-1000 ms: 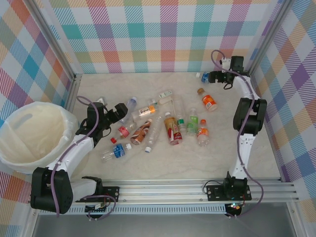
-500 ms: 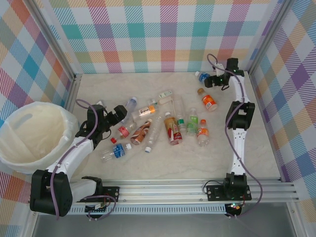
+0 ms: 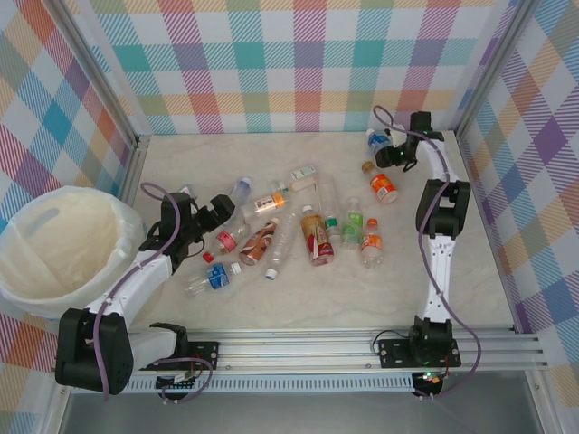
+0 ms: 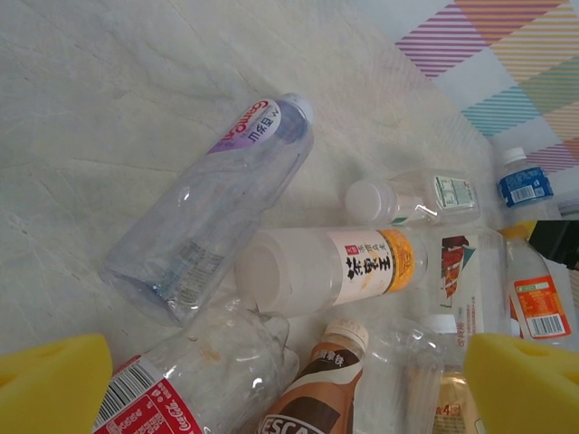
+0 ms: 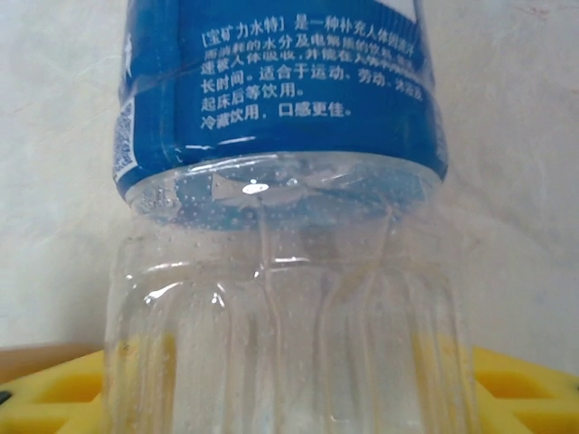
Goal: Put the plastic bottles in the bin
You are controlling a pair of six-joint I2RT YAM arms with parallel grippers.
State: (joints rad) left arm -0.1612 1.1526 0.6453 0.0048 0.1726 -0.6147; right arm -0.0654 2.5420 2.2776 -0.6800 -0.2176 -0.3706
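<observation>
**Nothing binned so far; right arm at the far-right bottle**

No bottle can be seen inside the bin (image 3: 23, 271), which stands at the near left beside the table (image 3: 298, 303). The plastic bottles (image 3: 316, 237) lie scattered across the middle of the table, about a dozen of them, so by the look of it the whole job is left to do.

The right gripper (image 3: 391, 154) is at the far right corner, with the blue-labelled bottle (image 3: 374, 140) set between its yellow pads (image 5: 54, 389). The pads already press its sides.

That bottle's long axis runs straight away from the right gripper. Its white cap points far and left, and its clear ribbed lower body (image 5: 289, 344) is the end nearest the wrist.

The left gripper (image 3: 220, 206) hovers over the left end of the scatter, fingers spread wide and holding nothing
</observation>
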